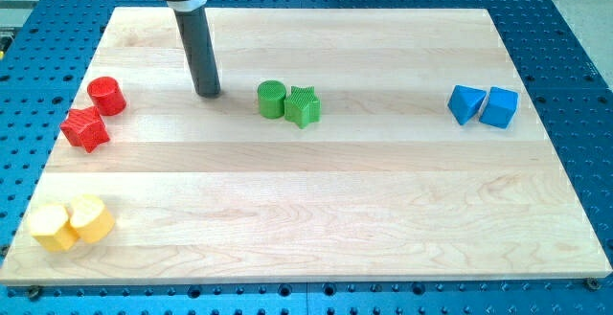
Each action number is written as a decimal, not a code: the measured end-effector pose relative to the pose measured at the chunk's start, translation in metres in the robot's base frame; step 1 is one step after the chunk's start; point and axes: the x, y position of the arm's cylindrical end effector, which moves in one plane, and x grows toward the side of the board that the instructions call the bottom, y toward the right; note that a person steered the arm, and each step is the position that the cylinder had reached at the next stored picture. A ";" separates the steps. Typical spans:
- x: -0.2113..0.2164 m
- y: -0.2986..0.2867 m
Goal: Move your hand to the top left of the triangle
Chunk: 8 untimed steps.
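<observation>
The blue triangle (465,103) lies near the view's right, touching a blue cube (499,107) on its right. My tip (208,93) rests on the wooden board far to the triangle's left, just left of a green cylinder (271,99) and a green star (303,106). The tip touches no block.
A red cylinder (107,96) and a red star (85,128) sit at the view's left. Two yellow blocks (72,223) lie at the bottom left. The wooden board (306,210) lies on a blue perforated table.
</observation>
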 end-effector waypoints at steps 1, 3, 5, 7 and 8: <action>0.004 0.000; 0.007 0.000; 0.002 0.001; -0.021 0.042; -0.032 0.108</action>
